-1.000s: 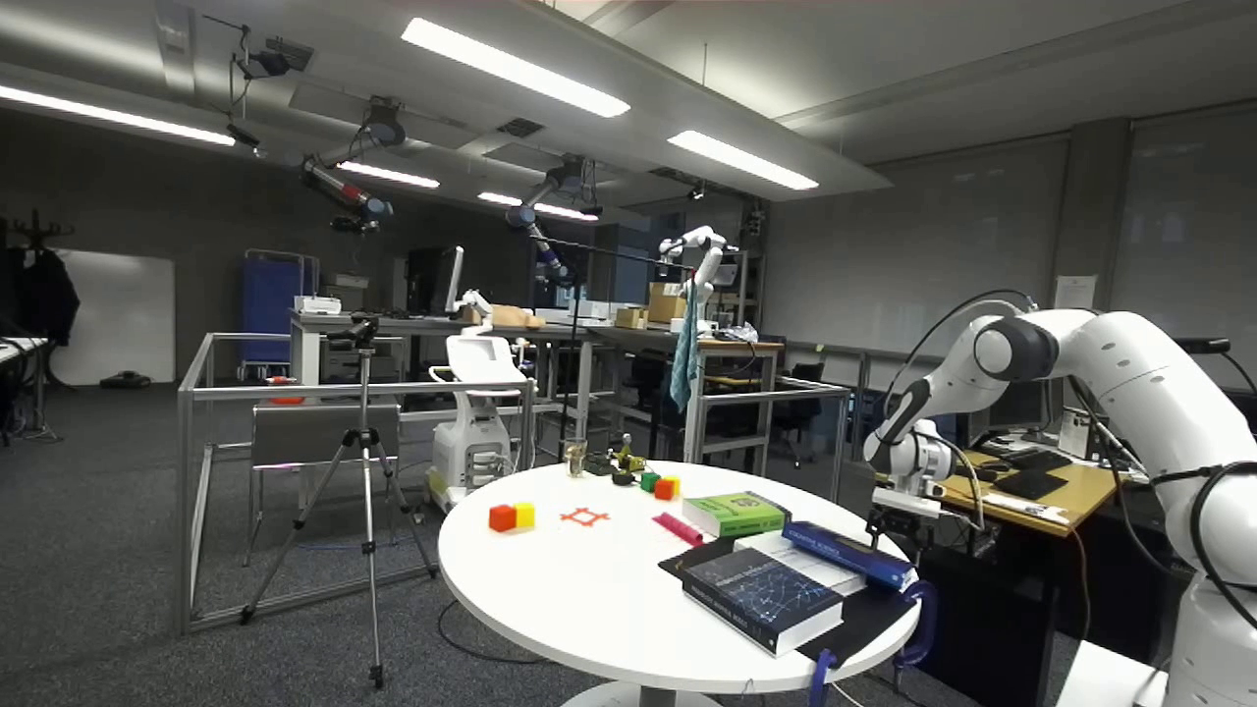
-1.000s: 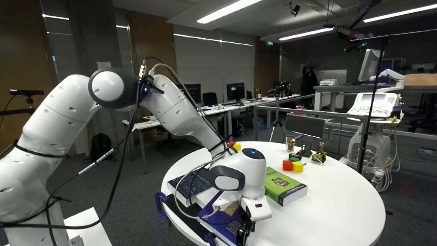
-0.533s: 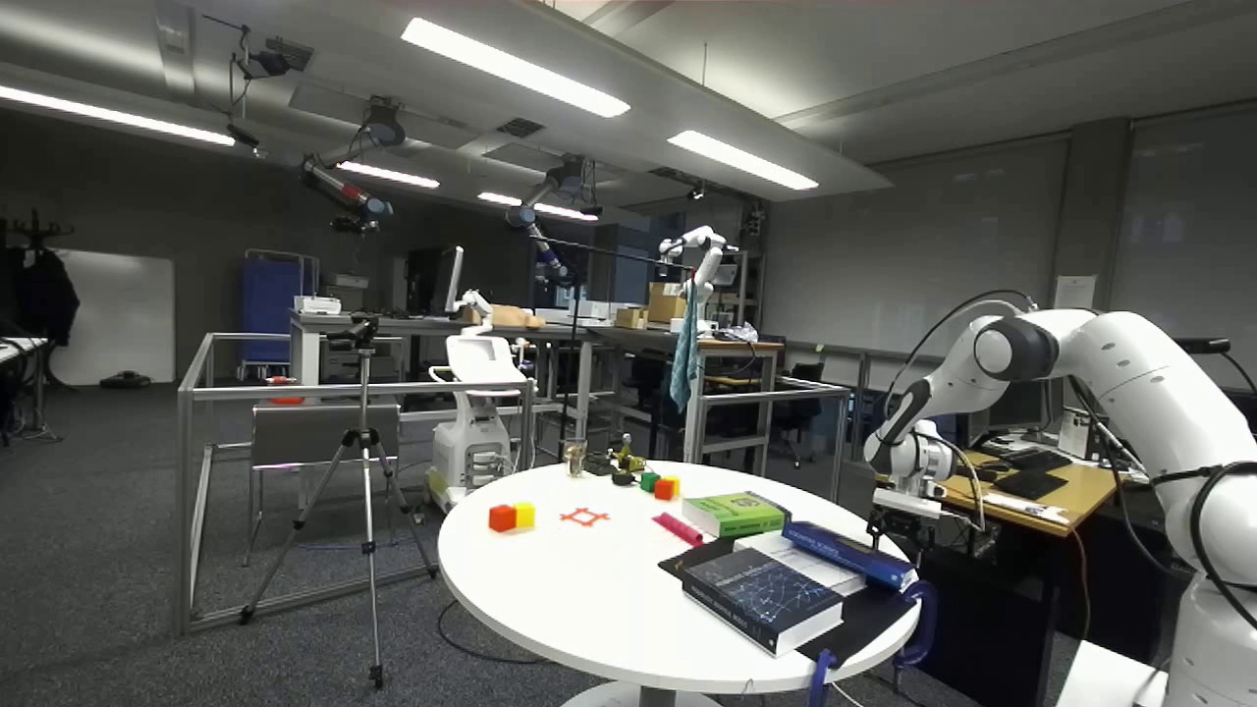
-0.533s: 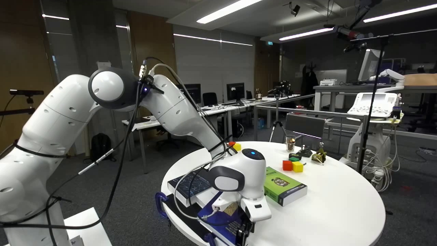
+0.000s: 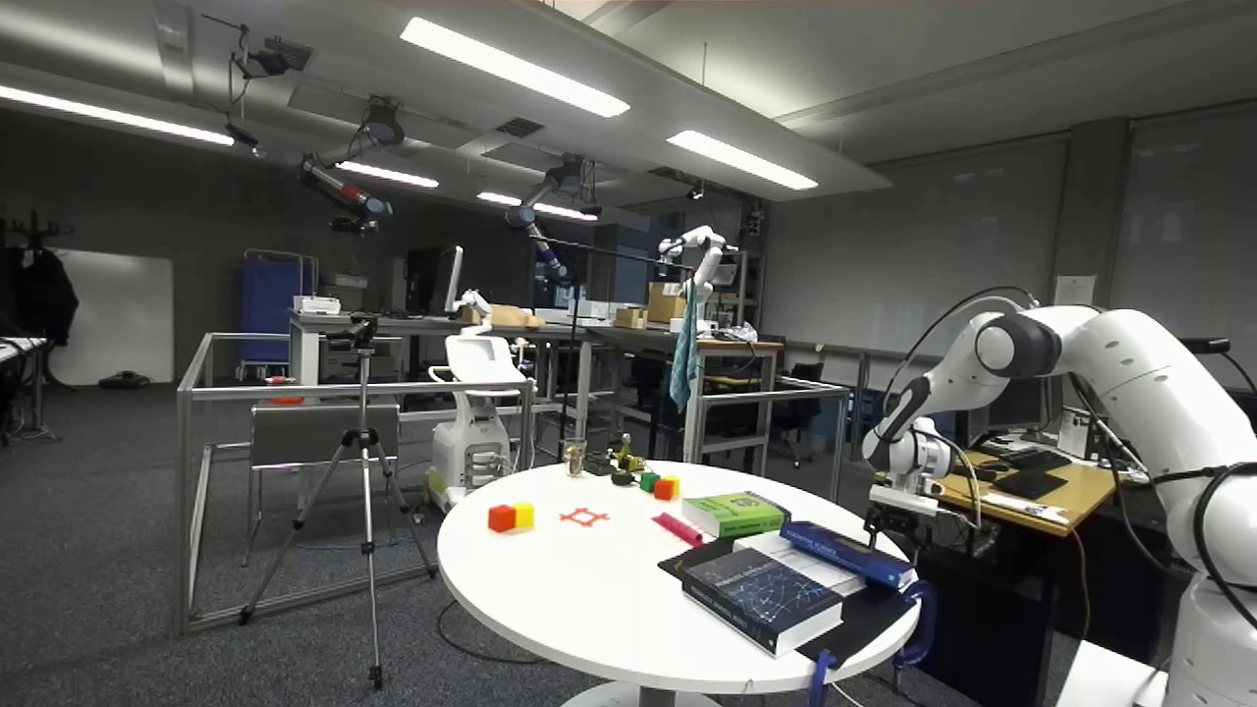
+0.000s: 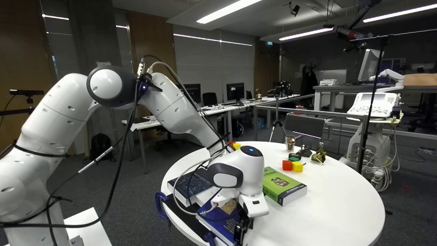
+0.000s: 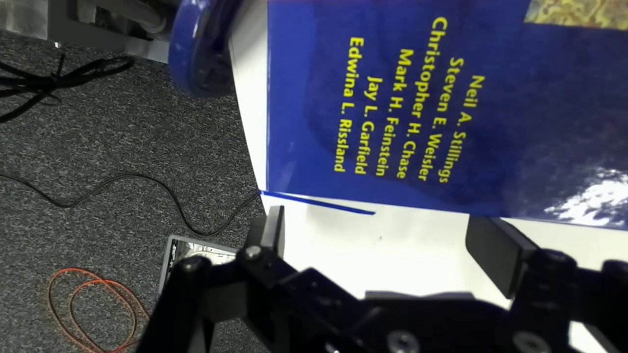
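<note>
"Standing wide or drawn narrow: how is the pincer [image 7: 382,238] found?"

"Spread wide. Its two fingers [image 7: 495,255] are seen well apart in the wrist view, with a white area shown between them."

"And where is the blue book [image 7: 417,113] located?"

"Just beside the pincer, at 12 o'clock from it in the wrist view. The cover is turned upward, and names are printed on it in yellow. Whether it is touched by the fingers cannot be told."

"What is noted at the rim?"

"A blue clamp [image 7: 189,54] is sited at the edge of the round white surface [image 5: 589,589], between 10 and 11 o'clock from the pincer in the wrist view."

"And the neighbouring items?"

"In an exterior view, a dark book [image 5: 756,589] is set at 8 o'clock from the blue book, and a black sheet [image 5: 869,621] is partly covered by that dark book. A green book [image 5: 735,514] is placed at 10 o'clock. Farther off, at 9 o'clock, a pink roll [image 5: 678,528] is laid, and beyond it a red cube [image 5: 502,518] and a yellow cube [image 5: 524,515] are positioned side by side."
</note>
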Motion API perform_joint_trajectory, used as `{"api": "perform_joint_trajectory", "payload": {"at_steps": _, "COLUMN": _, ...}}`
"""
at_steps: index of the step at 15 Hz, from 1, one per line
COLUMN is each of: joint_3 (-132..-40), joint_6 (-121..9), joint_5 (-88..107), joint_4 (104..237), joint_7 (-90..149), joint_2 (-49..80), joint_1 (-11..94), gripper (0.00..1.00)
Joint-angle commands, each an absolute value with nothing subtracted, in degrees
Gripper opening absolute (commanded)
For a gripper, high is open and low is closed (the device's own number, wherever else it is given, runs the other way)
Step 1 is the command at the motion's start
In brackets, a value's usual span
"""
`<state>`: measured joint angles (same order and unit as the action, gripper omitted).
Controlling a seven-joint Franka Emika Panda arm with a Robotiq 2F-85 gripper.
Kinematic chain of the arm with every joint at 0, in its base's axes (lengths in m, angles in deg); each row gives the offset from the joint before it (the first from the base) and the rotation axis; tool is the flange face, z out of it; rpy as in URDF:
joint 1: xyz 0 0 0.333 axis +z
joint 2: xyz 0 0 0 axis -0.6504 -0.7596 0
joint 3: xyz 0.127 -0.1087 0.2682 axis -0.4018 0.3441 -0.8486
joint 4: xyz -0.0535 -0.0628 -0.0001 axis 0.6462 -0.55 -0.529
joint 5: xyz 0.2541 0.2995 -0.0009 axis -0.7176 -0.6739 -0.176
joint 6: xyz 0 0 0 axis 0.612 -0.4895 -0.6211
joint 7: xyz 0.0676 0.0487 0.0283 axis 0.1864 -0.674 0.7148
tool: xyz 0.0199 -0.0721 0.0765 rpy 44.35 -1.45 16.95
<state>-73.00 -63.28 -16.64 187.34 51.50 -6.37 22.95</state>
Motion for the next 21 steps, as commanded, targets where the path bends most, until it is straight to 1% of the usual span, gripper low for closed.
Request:
{"api": "perform_joint_trajectory", "payload": {"at_steps": 1, "joint_3": -73.3, "joint_6": -61.5, "joint_5": -16.1, "joint_4": 192.7, "joint_7": 53.9, "joint_2": -0.7, "joint_1": 24.9, "gripper": 1.00}}
{"api": "perform_joint_trajectory", "payload": {"at_steps": 10, "joint_3": -73.9, "joint_6": -61.2, "joint_5": -16.3, "joint_4": 196.3, "joint_7": 56.2, "joint_2": 2.3, "joint_1": 27.0, "gripper": 1.00}}
{"api": "perform_joint_trajectory", "payload": {"at_steps": 21, "joint_3": -72.5, "joint_6": -62.3, "joint_5": -15.8, "joint_4": 194.7, "joint_7": 56.9, "joint_2": 4.6, "joint_1": 26.5, "gripper": 1.00}}
